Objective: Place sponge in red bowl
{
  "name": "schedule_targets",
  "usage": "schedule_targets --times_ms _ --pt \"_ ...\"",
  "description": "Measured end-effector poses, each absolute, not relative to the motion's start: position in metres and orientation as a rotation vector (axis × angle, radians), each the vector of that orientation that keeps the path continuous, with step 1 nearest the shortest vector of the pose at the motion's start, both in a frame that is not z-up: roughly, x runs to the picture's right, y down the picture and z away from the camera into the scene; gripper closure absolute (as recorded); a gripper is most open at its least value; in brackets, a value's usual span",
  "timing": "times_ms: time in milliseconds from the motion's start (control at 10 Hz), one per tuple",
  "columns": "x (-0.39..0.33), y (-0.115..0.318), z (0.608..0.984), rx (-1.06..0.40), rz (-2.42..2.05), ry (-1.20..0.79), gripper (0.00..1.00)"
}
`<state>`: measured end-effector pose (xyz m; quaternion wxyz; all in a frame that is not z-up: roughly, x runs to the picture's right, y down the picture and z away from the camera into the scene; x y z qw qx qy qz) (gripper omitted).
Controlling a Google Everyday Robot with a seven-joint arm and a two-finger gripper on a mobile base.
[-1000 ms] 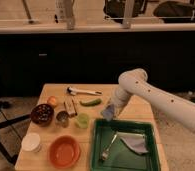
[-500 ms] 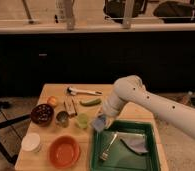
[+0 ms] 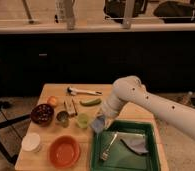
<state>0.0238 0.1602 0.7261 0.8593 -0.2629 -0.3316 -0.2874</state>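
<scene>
My gripper (image 3: 99,121) hangs at the end of the white arm that reaches in from the right. It is above the green tray's back-left corner, just right of a small green cup. It is shut on the sponge (image 3: 97,125), a blue-grey block that pokes out below the fingers. The red bowl (image 3: 65,150), wide, shallow and orange-red, sits near the table's front edge, down and to the left of the gripper. Nothing lies inside it.
A green tray (image 3: 146,131) holds a fork (image 3: 108,147) and a grey-blue cloth (image 3: 134,145). Left of the gripper are a small green cup (image 3: 82,120), a metal cup (image 3: 62,118), a dark maroon bowl (image 3: 42,114), an orange (image 3: 52,100) and a white lidded cup (image 3: 31,142). A green vegetable (image 3: 90,102) and a white-handled tool (image 3: 84,91) lie further back.
The arm has swung left with the sponge, from over the tray's back edge to its left corner near the green cup.
</scene>
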Motion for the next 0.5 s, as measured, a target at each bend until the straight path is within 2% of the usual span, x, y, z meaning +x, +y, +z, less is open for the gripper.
schedule_targets --times_ms 500 --pt "0.002 0.171 0.716 -0.528 -0.657 -0.751 1.00"
